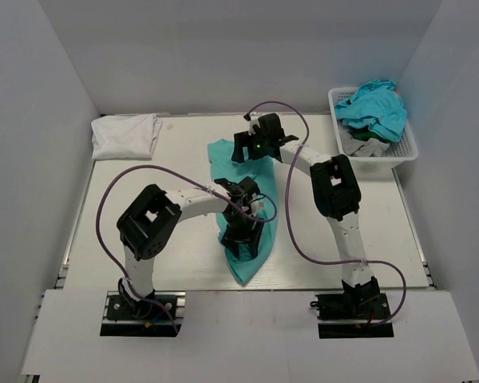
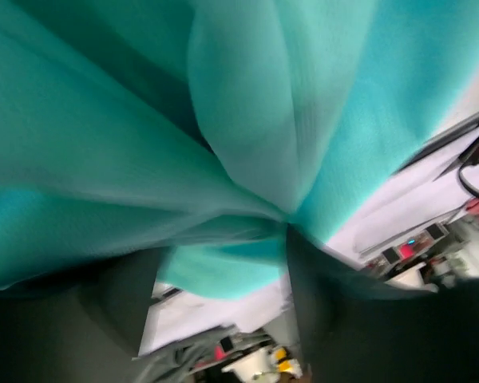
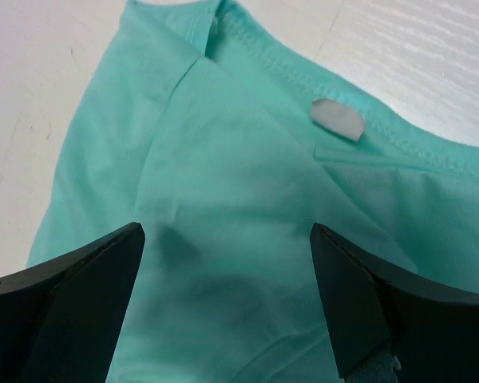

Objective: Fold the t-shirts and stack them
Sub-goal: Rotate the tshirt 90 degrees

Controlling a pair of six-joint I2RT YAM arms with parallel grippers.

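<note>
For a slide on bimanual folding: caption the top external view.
Left gripper opening at mint-green t-shirt, right gripper open above it; white t-shirt far left, turquoise t-shirts in basket.

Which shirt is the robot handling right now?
The mint-green t-shirt mid-table: the left gripper is opening at it. The white t-shirt lies folded far left; the turquoise t-shirts sit in the basket.

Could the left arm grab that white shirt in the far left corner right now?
Probably yes: the left end effector is open at the mint-green t-shirt. Nothing seems to lie on the table between it and the white t-shirt.
</note>
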